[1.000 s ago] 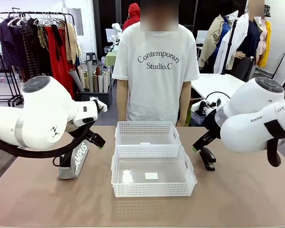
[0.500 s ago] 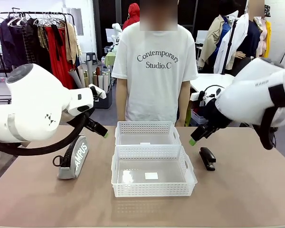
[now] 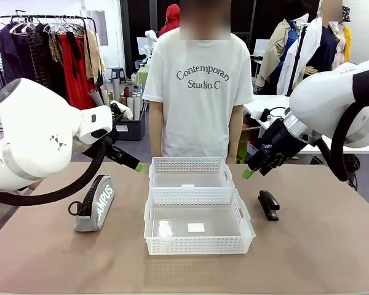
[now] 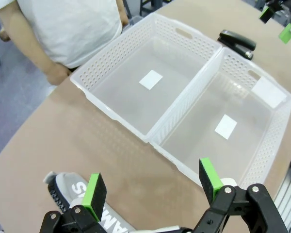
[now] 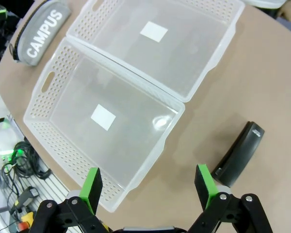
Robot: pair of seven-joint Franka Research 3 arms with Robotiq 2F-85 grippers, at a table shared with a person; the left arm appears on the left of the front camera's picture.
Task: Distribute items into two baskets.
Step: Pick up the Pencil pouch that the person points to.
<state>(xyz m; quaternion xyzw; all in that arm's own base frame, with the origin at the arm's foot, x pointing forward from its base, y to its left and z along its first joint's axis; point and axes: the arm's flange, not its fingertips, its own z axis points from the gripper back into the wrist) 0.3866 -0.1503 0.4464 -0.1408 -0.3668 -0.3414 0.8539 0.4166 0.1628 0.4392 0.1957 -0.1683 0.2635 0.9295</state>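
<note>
Two white lattice baskets stand touching at the table's middle, the far basket (image 3: 190,165) in front of the person and the near basket (image 3: 197,244) toward me; both hold nothing but a white label. A grey "CAMPUS" pouch (image 3: 95,203) lies left of them, and a black stapler (image 3: 269,204) lies to their right. My left gripper (image 3: 135,165) hovers open above the table between the pouch and the far basket. Above the stapler, my right gripper (image 3: 251,172) hangs open. The left wrist view has open fingers (image 4: 94,190) over the pouch (image 4: 80,191). Open fingers (image 5: 205,184) stand near the stapler (image 5: 237,153).
A person in a white T-shirt (image 3: 200,92) stands at the far edge, hands down. Clothes racks (image 3: 49,55) and a side table (image 3: 277,110) lie behind. Bare tabletop (image 3: 184,273) spreads along the front and to both sides.
Both arms have risen and pulled back: the left gripper lifted away from the pouch, the right gripper lifted off the stapler. Both stayed open; pouch, stapler and baskets have not moved.
</note>
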